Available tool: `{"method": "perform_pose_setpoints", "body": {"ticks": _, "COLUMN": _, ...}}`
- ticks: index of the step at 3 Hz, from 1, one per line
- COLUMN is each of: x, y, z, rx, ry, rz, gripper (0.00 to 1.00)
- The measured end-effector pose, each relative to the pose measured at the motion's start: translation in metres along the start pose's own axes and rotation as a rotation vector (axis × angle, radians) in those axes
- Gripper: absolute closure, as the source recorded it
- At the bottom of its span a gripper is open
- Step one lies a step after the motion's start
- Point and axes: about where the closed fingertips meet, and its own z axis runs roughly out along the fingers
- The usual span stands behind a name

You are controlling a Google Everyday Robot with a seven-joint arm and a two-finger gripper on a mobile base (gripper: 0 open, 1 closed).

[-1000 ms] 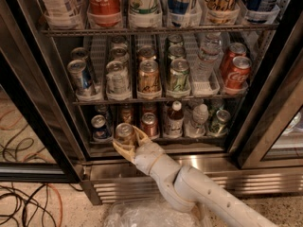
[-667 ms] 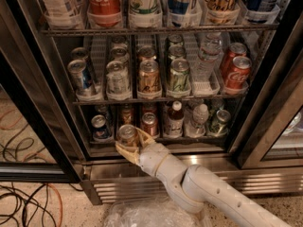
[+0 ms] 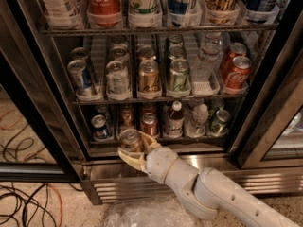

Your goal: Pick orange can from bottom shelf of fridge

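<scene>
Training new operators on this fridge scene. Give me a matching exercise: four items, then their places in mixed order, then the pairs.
1. orange can
2. blue can
3. white-capped bottle
4. front Coca-Cola can

A. right end of the middle rack
B. left end of the bottom shelf
C. between the fingers of the gripper, at the bottom shelf's front edge
D. bottom shelf, right of the redder can

Pairs: 1-C, 2-B, 3-D, 4-A

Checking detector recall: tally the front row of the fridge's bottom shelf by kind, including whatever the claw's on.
Cans: 4 (blue can, orange can held in the claw at the bottom shelf front edge, red can, green can)
Bottles: 2 (white-capped bottle, clear bottle)
Total: 6
</scene>
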Motion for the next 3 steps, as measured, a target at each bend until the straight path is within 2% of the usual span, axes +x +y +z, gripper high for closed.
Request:
{"method": "perform_pose_setpoints", "body": {"ticks": 2, "x": -0.046, "y": 0.015, "z": -0.035, "rx": -0.052, "ry": -0.026, "rz": -0.023, "gripper": 1.0}}
{"method": "perform_pose_setpoints", "body": {"ticks": 3, "x": -0.077, "y": 0.018, "z": -0.056, "rx": -0.044, "ry": -0.083, "rz": -0.056, "gripper": 1.0}}
